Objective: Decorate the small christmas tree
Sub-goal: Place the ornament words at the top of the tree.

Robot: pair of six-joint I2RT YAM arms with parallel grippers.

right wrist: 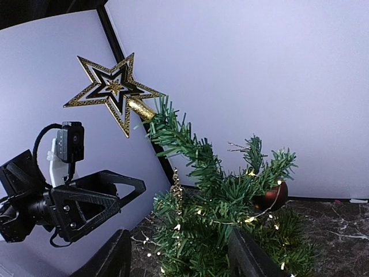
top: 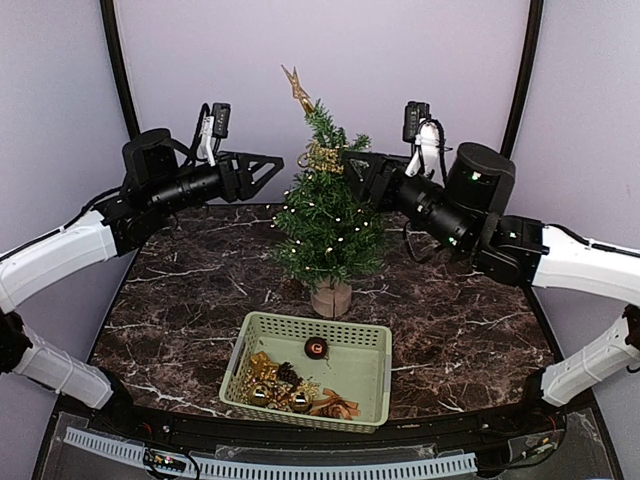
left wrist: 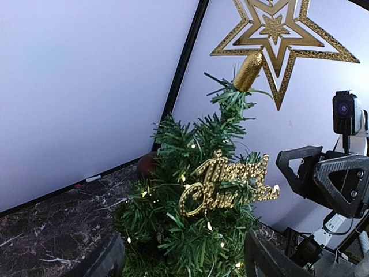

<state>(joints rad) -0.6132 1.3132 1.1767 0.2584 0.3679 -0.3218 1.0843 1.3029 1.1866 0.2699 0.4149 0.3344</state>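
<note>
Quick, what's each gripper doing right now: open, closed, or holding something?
Left gripper: open, holding nothing, by the top of the small christmas tree.
Right gripper: open, holding nothing, on the tree's other side.

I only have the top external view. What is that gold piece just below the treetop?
Observer: Left wrist shows a gold glitter sign reading Merry Christmas, resting in the small christmas tree branches.
Operator: Is the star seated?
Observer: Right wrist shows the gold star with its socket sleeved over the top sprig, which bends over.
Operator: Any baubles hung?
Observer: One dark red bauble hangs on the wall side, hidden from you.
</note>
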